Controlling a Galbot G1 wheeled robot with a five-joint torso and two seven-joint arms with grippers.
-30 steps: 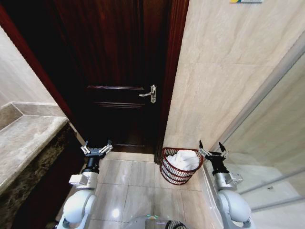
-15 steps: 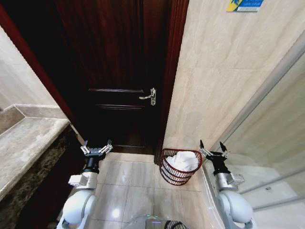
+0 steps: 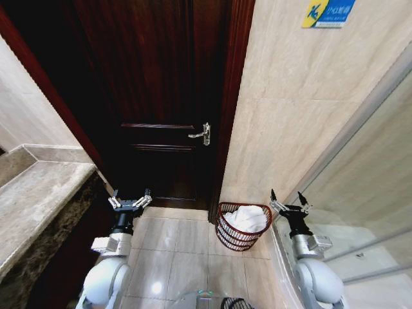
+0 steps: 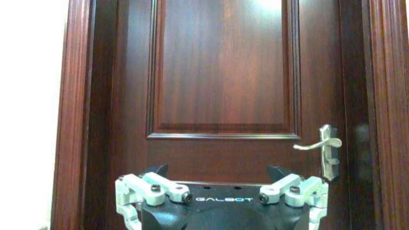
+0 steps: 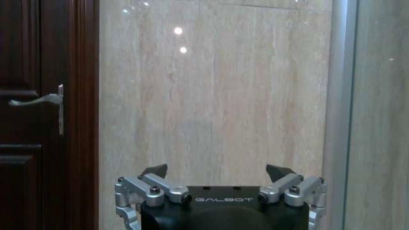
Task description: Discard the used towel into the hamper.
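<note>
Head view, left to right: the left gripper hangs empty with its fingers spread before the dark wooden door. Next comes the hamper, standing on the tiled floor against the beige wall, with a white towel bunched inside it. Just beside it, the right gripper is also spread and empty.

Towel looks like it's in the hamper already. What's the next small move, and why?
Probably none beyond holding the arms parked. The white towel lies inside the hamper, and the left end effector and right end effector are both open, empty and raised clear of it.
</note>
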